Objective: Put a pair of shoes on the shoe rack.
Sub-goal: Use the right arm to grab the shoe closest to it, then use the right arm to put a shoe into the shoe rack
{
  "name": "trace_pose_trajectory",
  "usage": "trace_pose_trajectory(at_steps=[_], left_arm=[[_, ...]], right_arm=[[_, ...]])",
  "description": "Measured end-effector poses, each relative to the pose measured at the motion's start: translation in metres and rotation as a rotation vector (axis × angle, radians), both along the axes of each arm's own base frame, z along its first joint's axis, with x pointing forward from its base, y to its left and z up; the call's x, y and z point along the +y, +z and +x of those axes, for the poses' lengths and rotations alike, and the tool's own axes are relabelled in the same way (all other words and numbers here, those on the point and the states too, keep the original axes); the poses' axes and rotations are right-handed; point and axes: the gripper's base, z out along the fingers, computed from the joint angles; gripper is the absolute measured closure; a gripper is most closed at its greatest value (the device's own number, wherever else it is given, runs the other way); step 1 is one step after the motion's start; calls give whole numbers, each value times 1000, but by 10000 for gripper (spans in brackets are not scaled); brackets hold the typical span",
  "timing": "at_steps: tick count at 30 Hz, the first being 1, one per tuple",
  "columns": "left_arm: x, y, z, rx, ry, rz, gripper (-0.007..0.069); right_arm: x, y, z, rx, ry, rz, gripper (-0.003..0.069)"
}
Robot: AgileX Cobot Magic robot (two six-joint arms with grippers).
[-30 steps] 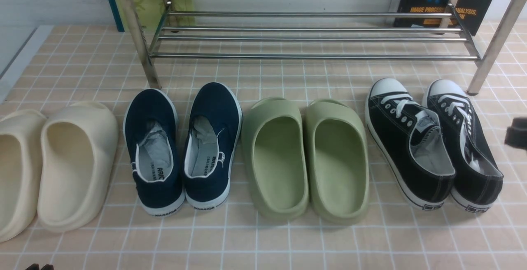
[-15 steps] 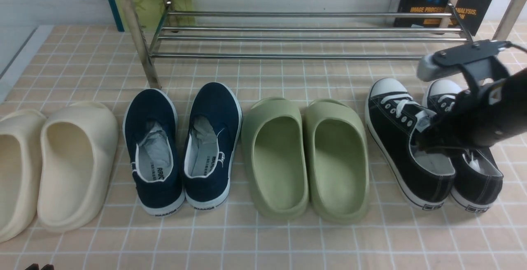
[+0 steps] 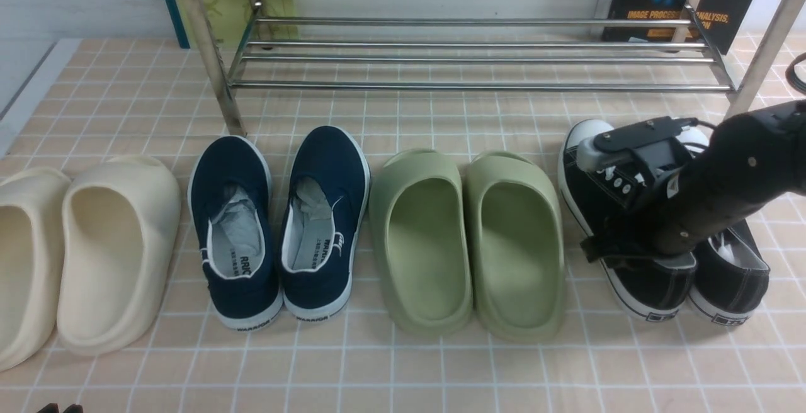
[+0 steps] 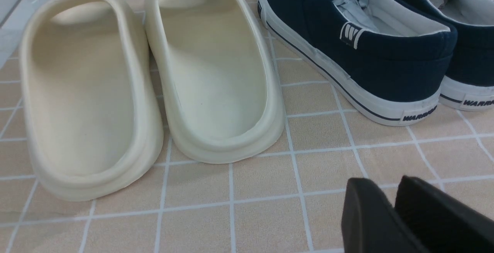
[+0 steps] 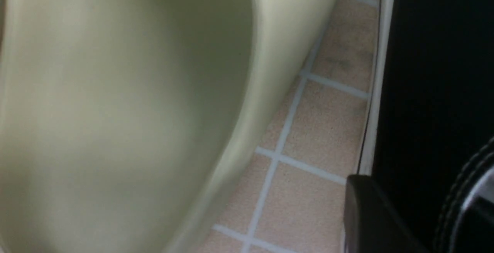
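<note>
Beige tiled floor (image 3: 441, 362), white grout, shoes in a row along it. Down at the right gripper (image 3: 607, 246): one black finger (image 5: 366, 214) outside a black canvas side wall, just beside the white sole edge. Other finger hidden, so impossible to tell whether spread or already pinching that wall.

Around it, the first black sneaker (image 3: 648, 284), heel half under the wrist, opening and most of the laces covered by the arm. Touching it on the right, the second black sneaker (image 3: 733, 274). Both flat on the tiles at the right end of the row, toe caps toward the shoe rack (image 3: 478, 85) just ahead, no shoe on its chrome bars.

Further left: green foam slippers (image 3: 466, 243) just beside the pair, then navy slip-ons (image 3: 277, 224), then cream slippers (image 3: 94, 249). Left gripper (image 4: 391, 218) low over bare tiles near the cream and navy heels, fingers slightly apart, holding nothing.

Judged as the grasp on the first shoe, with nothing racked yet. Next, probably: close firmly on the side wall, lift without dragging the partner, carry forward, set the sole flat across the lower bars. Then the same for the second.
</note>
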Motion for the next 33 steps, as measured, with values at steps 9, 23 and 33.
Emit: trace_pose_trajectory(at_steps=[9, 23, 33], left_arm=[[0, 0, 0, 0, 0, 0, 461], [0, 0, 0, -1, 0, 4, 455], [0, 0, 0, -1, 0, 6, 444]], right_arm=[[-1, 30, -10, -44, -23, 61, 664], [16, 95, 42, -257, 68, 60, 663], [42, 64, 136, -318, 101, -10, 660]])
